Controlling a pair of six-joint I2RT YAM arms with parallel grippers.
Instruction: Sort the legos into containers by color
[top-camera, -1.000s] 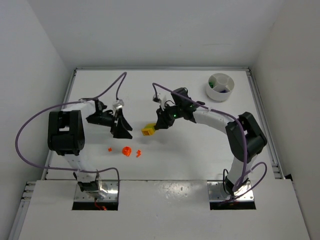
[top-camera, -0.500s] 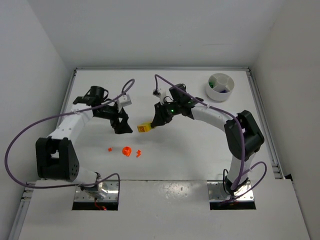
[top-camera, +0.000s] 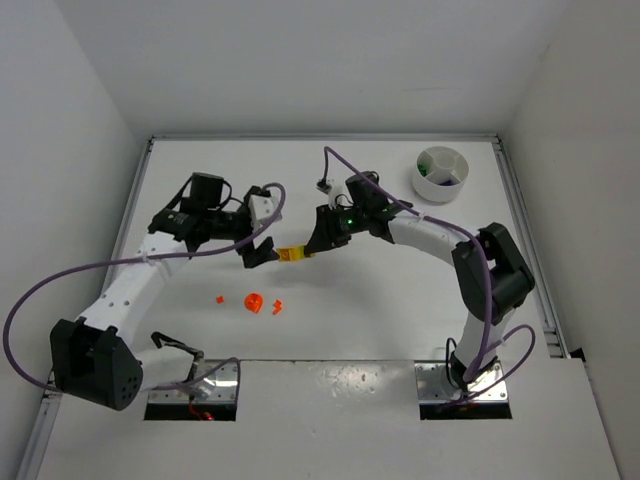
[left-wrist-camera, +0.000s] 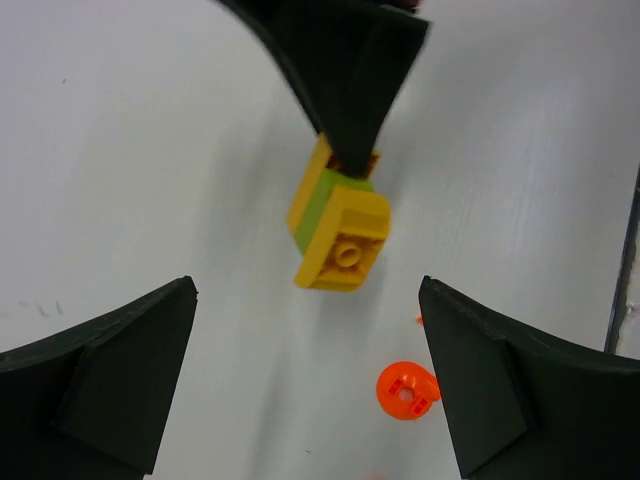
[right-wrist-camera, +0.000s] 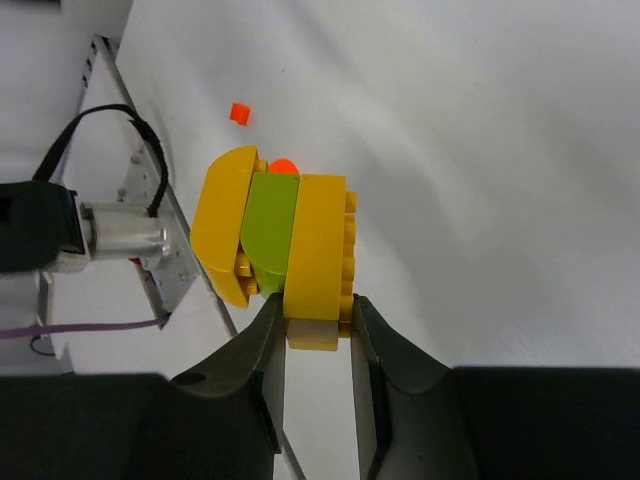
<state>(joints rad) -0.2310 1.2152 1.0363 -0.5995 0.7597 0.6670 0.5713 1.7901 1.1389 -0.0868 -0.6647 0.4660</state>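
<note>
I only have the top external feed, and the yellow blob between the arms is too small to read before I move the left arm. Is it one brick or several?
Observer: Several. The right wrist view shows a stack with a green piece sandwiched between two yellow ones.
Operator: Which claw has it?
Observer: The right claw is pinching one yellow end, shut on it.
Operator: And the left claw?
Observer: In the left wrist view the left claw is open. Its fingers are spread wide on either side and do not touch the stack.
</note>
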